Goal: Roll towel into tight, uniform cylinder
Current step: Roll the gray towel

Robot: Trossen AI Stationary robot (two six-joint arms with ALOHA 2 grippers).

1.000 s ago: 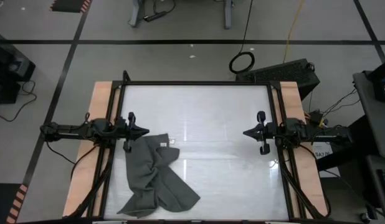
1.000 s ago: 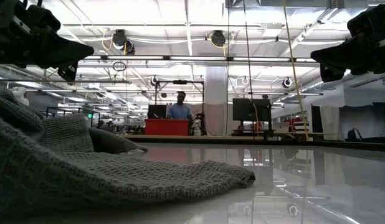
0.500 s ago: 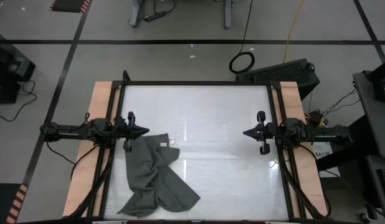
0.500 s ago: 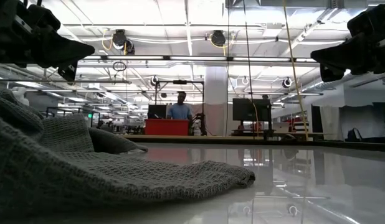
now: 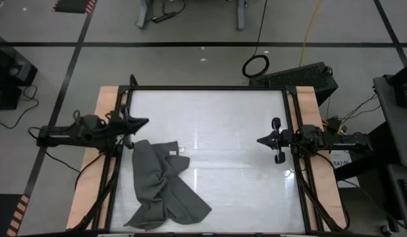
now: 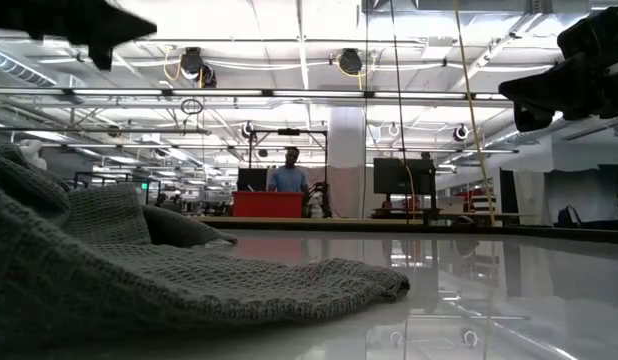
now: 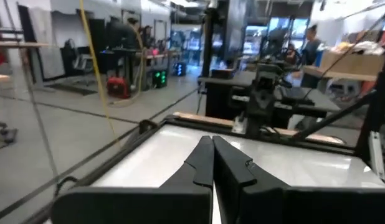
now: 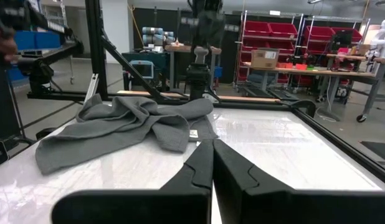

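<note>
High view first: I see the towel [image 5: 162,187] lying crumpled on the left half of the desk [image 5: 230,112], bunched into loose folds and running from near the left arm down toward the near edge. A small white tag [image 5: 171,152] shows at its upper edge. Nothing about it is rolled; it sits as a rumpled heap.

My left gripper [image 5: 143,122] is at the left side of the desk, just beyond the towel's far end and clear of the cloth, its fingers clenched together on nothing. My right gripper [image 5: 261,140] waits at the right side, well apart from the towel, fingers likewise pressed shut and empty.

From the left wrist camera, the two dark fingers [image 7: 202,163] meet in a closed wedge, pointing across the bare white surface toward the far arm. From the right wrist camera the fingers [image 8: 204,163] are closed the same way, with the towel [image 8: 124,127] bunched up ahead of them (its tag just visible at the near edge).

In the low view the towel [image 6: 139,280] fills the left foreground, bunched in raised folds on the glossy top, and a person [image 6: 288,178] stands far back in the room behind a red cabinet [image 6: 268,204]
</note>
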